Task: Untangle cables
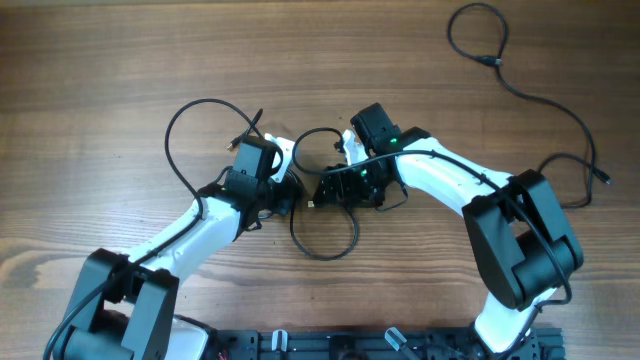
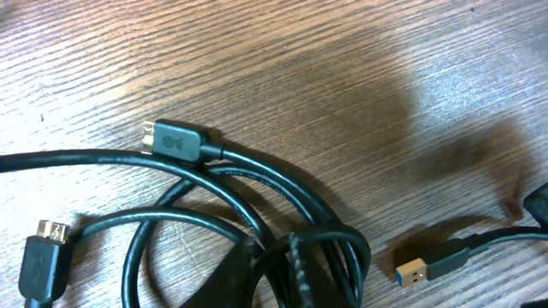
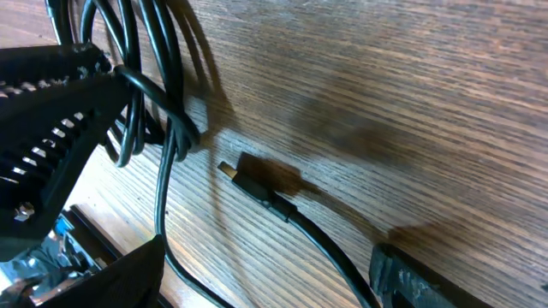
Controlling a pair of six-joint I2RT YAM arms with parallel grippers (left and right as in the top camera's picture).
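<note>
Cables (image 2: pixel 257 167) lie in a loose knot at the middle of the bench (image 1: pixel 120 60), right between the two arms. One wide loop swings out to the left and another sags toward the near edge. Up close from the left wrist, two dark-shelled plugs (image 2: pixel 175 141) rest on the wood beside the overlapping strands, and a third plug with a blue tip (image 2: pixel 424 272) lies a little apart to the right. The left fingers (image 2: pixel 301 261) sit nearly together at the spot where several strands bunch and cross, but I cannot tell whether they actually pinch anything. The right fingers (image 3: pixel 86 94) stand well apart: a strand runs down through the gap without being squeezed. A lone cable (image 1: pixel 495 63) snakes across the far right of the bench, well apart from the knot.
</note>
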